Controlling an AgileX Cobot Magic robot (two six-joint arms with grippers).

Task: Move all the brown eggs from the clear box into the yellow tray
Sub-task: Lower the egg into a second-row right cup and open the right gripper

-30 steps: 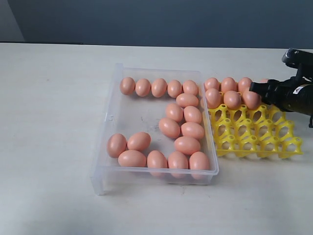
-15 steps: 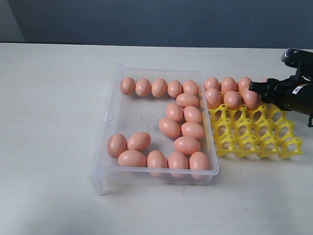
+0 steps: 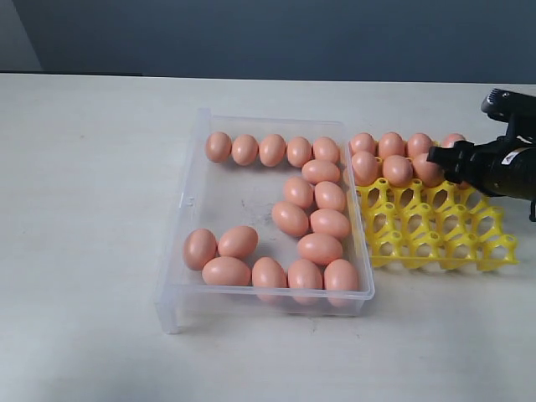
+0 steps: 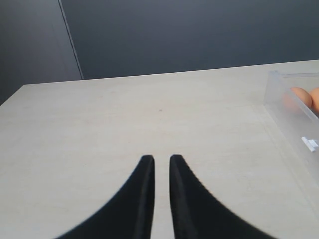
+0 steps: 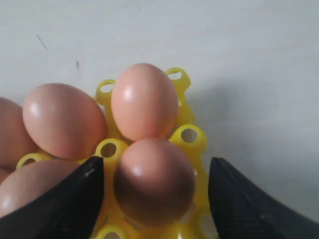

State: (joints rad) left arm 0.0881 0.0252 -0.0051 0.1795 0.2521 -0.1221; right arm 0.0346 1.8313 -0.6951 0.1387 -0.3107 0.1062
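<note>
Your right gripper (image 5: pixel 155 164) stands released around a brown egg (image 5: pixel 154 186) in the yellow tray (image 5: pixel 201 138). Your left gripper (image 4: pixel 161 159) is slightly open, empty.

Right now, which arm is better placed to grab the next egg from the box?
Probably right: the right end effector hangs open over the tray, beside the box side where most eggs lie. The left end effector is over bare table, outside the box.

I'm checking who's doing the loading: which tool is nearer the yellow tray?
Right. The right tool is over the yellow tray, its fingers apart around an egg. The left tool hangs over the table outside the clear box, tray nowhere in its view.
</note>
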